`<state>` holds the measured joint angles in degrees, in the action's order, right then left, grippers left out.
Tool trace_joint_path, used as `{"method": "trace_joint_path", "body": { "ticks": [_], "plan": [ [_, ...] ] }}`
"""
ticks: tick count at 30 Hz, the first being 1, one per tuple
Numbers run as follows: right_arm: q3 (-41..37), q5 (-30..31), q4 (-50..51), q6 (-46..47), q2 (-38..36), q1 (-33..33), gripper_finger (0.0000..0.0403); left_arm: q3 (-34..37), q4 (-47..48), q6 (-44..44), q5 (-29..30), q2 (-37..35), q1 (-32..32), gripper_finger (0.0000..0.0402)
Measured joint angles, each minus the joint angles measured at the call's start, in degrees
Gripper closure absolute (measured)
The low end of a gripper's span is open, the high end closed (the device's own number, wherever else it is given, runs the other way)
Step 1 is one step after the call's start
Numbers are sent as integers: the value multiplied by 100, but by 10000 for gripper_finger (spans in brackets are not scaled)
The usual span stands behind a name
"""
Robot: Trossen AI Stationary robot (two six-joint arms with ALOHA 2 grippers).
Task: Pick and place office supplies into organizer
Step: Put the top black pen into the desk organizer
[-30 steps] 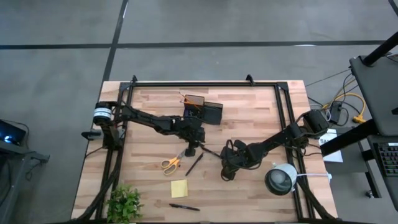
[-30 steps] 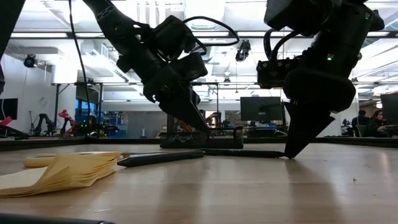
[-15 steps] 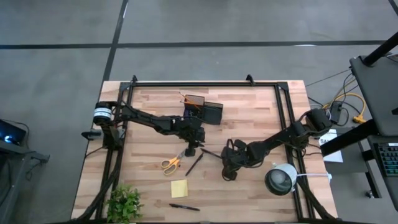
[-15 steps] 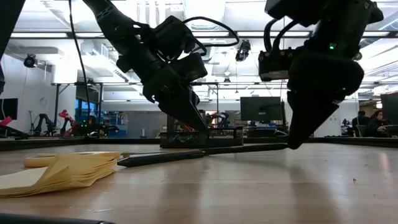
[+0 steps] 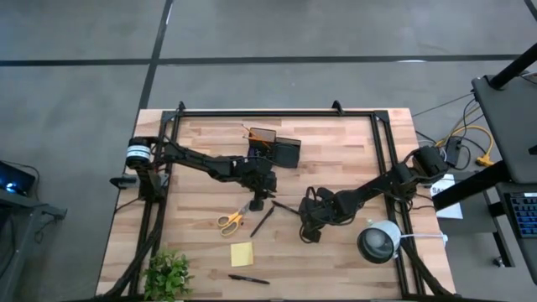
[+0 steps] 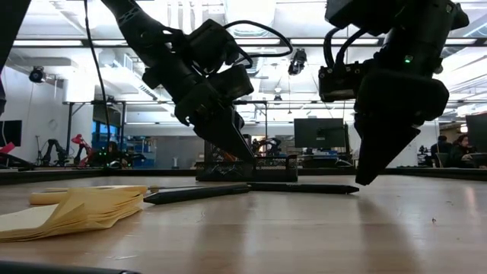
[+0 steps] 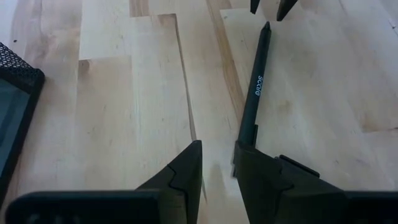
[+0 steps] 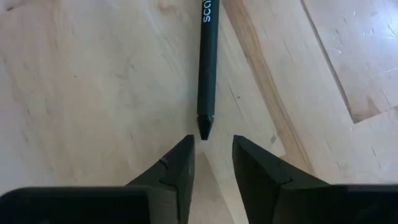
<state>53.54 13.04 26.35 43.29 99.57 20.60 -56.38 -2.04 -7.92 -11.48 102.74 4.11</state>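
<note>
A thin black pen [image 5: 285, 207] [image 7: 256, 81] [image 8: 207, 56] lies flat on the wooden table between my two grippers. My right gripper [image 8: 211, 144] [image 6: 364, 181] stands open just short of the pen's pointed end [image 8: 204, 127], one finger on either side and apart from it. My left gripper [image 7: 217, 163] [image 5: 258, 201] is open at the pen's other end, with nothing between its fingers. The dark organizer [image 5: 275, 151] stands at the far middle of the table. Yellow-handled scissors [image 5: 229, 221], a second pen [image 5: 262, 221], a yellow sticky-note pad [image 5: 242, 253] and a third pen [image 5: 249, 279] lie nearer. My left gripper: the pen's blunt end [image 7: 247, 132] runs in behind the tip of one finger [image 7: 255, 165], outside the gap. That finger hides the spot, so I cannot tell whether it touches the pen. The pen lies on the table, running along the fingers' line.
A green plant [image 5: 168, 273] stands at the near left corner and a round grey-white lamp [image 5: 379, 242] at the near right. A black frame [image 5: 277, 111] runs around the table's edges. Bare wood lies right of the organizer.
My right gripper held the pen's pointed end shut between its fingers and raised it a little, so the pen tilted with its other end down. It has since opened and let go. The pen's raised end has dropped, and the pen lies flat again.
</note>
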Motion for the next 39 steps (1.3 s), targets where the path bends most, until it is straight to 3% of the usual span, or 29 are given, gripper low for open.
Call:
{"method": "trace_joint_path", "body": {
  "ticks": [13, 30, 39],
  "plan": [
    [-21, 63, -562, -375, 34, -38, 352, 9, -7, 2, 1, 0, 1, 321],
    [-30, 48, -562, -396, 309, -94, 376, 74, 2, 20, 1, 0, 1, 321],
    [61, 44, -519, -387, 237, -92, 328, 76, 2, 20, 1, 0, 1, 321]
  ]
}}
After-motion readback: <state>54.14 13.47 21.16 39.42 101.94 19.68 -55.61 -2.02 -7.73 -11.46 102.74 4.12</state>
